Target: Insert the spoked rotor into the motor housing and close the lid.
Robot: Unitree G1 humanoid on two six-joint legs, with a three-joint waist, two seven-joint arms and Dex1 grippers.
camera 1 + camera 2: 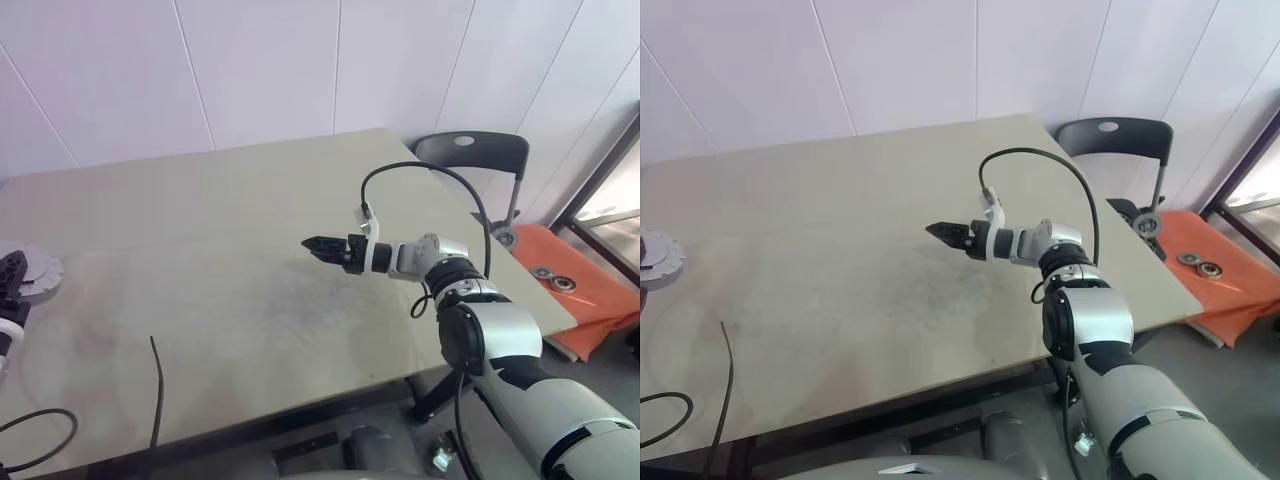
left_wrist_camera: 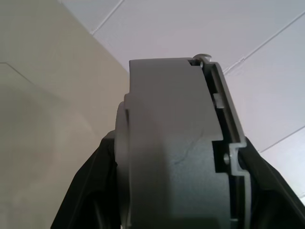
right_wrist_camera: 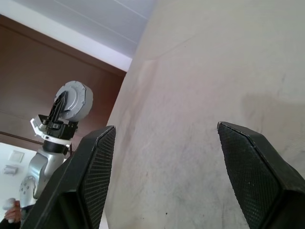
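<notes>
Gripped between the two black fingers of the left gripper (image 2: 176, 210) is the round grey metal motor housing (image 2: 176, 152), seen edge-on in the left wrist view, with a thinner ribbed grey disc, the lid (image 2: 224, 124), seated against one face of it; whether the lid is fully closed cannot be told. From the head views this grey round assembly sits at the far left edge of the scene, over the left end of the tabletop (image 1: 200, 220), and the right wrist view shows it held up in the air off the table edge, clamped by the left gripper's fingers. Whether the spoked rotor is inside the housing cannot be seen.

Right gripper (image 1: 318, 245) hangs above the middle of the pale beige tabletop, pointing toward the robot's left, its two black fingers spread apart and holding nothing; bare table surface shows between them in the right wrist view. It is well apart from the housing.

A thin black cable (image 1: 157, 390) sticks up in the air in front of the near left part of the tabletop. Beyond the right table edge stands a dark grey chair (image 1: 470, 155), and near it an orange cloth (image 1: 570, 290) carries small round metal parts (image 1: 1200, 264)
</notes>
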